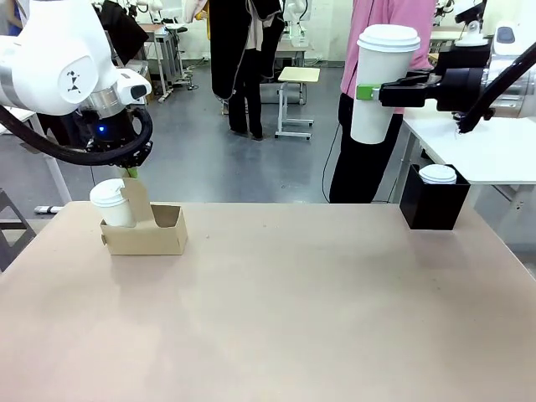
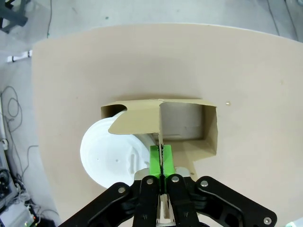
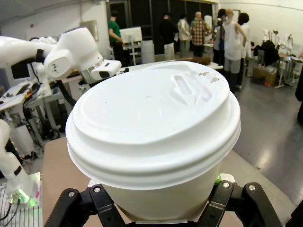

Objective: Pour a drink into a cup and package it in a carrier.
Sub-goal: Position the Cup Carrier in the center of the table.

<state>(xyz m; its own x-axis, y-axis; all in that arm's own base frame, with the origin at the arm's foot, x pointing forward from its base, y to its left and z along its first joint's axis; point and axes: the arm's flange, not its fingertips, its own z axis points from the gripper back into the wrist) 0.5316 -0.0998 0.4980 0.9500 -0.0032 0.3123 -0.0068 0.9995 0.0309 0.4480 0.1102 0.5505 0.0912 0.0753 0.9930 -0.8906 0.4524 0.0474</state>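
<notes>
Left gripper (image 1: 131,170) is pinched tight on the carrier's handle tab (image 2: 139,120), green pads (image 2: 155,158) squeezing the cardboard from above. Carrier (image 1: 159,239) sits on the table (image 1: 293,318), robot's left side, with a lidded white cup (image 1: 111,203) standing in one slot. Right gripper (image 1: 371,92) clamps a second lidded cup (image 1: 381,63) by its wall, upright, high over the table's far right. Black box (image 1: 431,209) stands below it, another white lid (image 1: 438,174) showing at its top.
</notes>
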